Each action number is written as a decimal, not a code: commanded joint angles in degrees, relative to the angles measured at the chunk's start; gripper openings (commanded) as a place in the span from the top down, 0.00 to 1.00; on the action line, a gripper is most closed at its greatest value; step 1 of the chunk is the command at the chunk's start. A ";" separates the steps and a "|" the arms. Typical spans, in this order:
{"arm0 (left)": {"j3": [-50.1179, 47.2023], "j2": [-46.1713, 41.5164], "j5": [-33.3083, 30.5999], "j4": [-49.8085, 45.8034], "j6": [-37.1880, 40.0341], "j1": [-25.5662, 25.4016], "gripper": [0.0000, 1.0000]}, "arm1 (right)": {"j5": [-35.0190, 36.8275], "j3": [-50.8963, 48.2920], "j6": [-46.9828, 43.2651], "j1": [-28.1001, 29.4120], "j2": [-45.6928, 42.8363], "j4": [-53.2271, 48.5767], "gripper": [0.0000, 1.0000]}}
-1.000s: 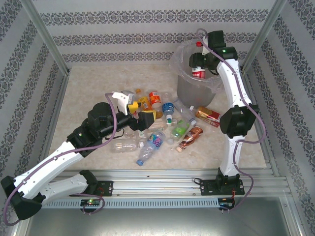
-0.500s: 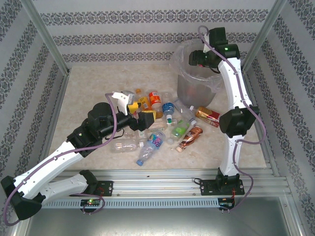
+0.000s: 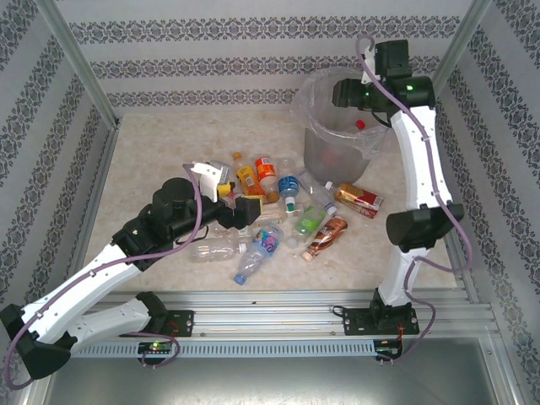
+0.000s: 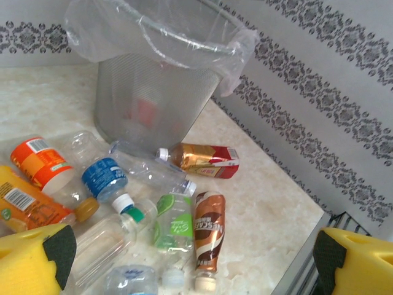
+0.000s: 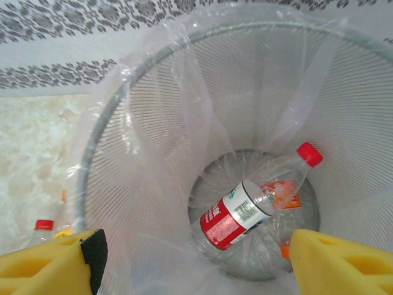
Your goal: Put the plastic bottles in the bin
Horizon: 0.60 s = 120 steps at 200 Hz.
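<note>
Right gripper [image 5: 193,261] above bin [image 5: 344,123]; marbled tabletop [image 3: 152,169], patterned walls [image 3: 253,67]

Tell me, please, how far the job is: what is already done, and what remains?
Done: a red-labelled bottle and an orange-capped one lie at the bottom of the bin. In hand: nothing. The right gripper hangs open and empty over the bin, and the left gripper hangs open and empty over the table. Left: around ten plastic bottles lie on the table beside the bin, so most of the job remains.

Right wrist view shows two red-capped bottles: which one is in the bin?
The red-labelled bottle, lying on the bin's floor; the other red-capped bottle is outside, on the table.
</note>
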 commanded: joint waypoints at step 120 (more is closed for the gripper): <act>2.97 7.49 2.48 -21.23 -0.11 -0.92 0.00 | -3.19 -53.64 12.67 3.37 -43.01 10.75 0.18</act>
